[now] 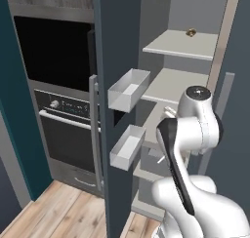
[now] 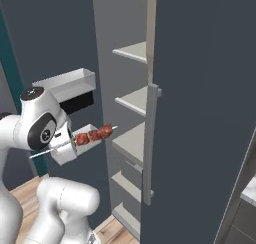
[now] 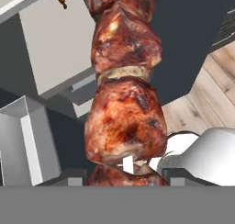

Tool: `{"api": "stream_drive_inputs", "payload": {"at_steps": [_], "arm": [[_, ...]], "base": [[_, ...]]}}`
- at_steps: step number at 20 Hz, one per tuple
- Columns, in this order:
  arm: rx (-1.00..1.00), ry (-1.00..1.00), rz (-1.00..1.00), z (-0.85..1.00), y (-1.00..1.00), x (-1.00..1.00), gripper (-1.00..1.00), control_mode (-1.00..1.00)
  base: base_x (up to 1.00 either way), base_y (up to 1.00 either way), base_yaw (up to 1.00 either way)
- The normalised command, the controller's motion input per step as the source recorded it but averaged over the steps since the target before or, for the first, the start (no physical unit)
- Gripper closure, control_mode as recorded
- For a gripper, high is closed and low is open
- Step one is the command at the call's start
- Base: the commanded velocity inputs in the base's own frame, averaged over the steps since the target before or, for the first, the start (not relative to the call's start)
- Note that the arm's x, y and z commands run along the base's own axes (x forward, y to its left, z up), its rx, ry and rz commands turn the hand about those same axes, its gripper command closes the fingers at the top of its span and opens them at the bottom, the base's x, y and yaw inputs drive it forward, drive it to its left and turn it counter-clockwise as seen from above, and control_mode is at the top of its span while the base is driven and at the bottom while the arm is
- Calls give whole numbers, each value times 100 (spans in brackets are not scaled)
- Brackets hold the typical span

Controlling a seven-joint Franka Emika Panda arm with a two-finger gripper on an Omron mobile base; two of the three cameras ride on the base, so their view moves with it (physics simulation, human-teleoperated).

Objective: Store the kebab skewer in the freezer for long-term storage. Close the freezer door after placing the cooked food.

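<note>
Clamped on the kebab skewer [image 2: 93,135], my gripper [image 2: 70,144] holds it mid-left of frame, pointing toward the freezer [image 2: 131,143] shelves; its long tip could snag the freezer door [image 1: 113,110] bins.

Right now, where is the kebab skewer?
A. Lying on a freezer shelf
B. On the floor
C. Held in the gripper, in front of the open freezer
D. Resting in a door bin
C: the gripper is shut on the kebab skewer, which sticks out toward the freezer shelves without touching them.
</note>
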Motion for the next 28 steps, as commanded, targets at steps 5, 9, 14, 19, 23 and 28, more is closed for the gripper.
{"api": "stream_drive_inputs", "payload": {"at_steps": [5,9,14,19,23,28], "arm": [[-14,-2,19,7,-23,35,100,-100],[-1,19,8,0,-46,53,100,-100],[0,10,0,0,-15,40,100,-100],[-5,-8,1,0,-2,33,100,-100],[-4,-11,9,0,-16,59,100,-100],[-2,-8,13,-2,-19,40,100,-100]], "base": [[0,0,0],[0,0,0],[0,0,0],[0,0,0],[0,0,0],[0,0,0]]}}
